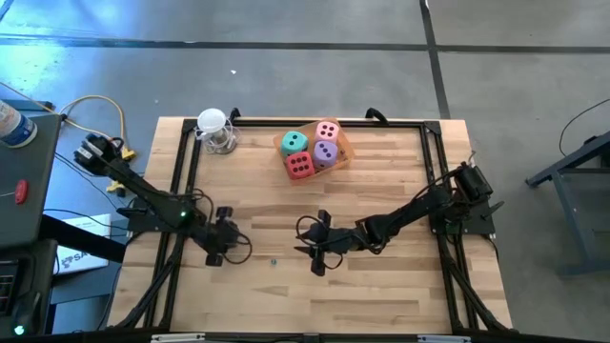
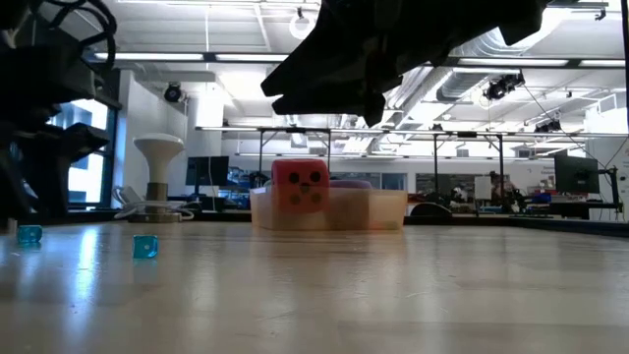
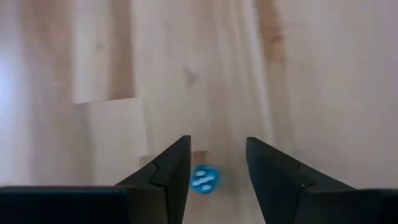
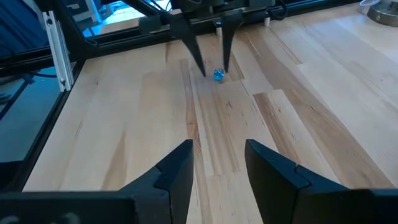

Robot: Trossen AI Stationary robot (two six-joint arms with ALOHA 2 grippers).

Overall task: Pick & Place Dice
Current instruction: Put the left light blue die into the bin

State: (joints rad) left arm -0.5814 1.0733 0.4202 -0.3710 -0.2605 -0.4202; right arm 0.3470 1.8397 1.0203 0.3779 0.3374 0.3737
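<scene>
left arm: reaches in from the table's left edge, gripper (image 1: 229, 246) low over the near-left part of the wood table (image 1: 381, 181), pointing down at the boards
left claw: fingers (image 3: 168, 174) parted, gap a bit wider than the small blue die (image 3: 204, 179) seen between the tips; nothing clamped; contact with the die cannot be told
right arm: comes in from the right edge, stretched toward table centre, gripper (image 1: 317, 250) near the front middle, facing the left gripper
right claw: fingers (image 4: 177, 171) spread apart, bare wood between them, holds nothing
small blue die: on the table right at the left gripper's tips in the right wrist view; low view shows two small blue cubes, one at (image 2: 145, 246) and another (image 2: 29, 235) further left, both resting on the wood
tray: shallow clear orange container (image 1: 338, 151) at the back of the table, roughly centre
tray contents: four big soft dice packed together: teal die (image 1: 295, 143) back left, pink die (image 1: 328, 131) back right, red die (image 1: 299, 165) front left, purple die (image 1: 325, 152) front right; all well apart from both grippers
low view of tray: only the red die clearly visible above the wall, others mostly hidden
white-topped clear object: (image 1: 215, 130) at the back left, beside the tray, standing upright
frame: black rails (image 1: 186, 162) along the table's sides and back
</scene>
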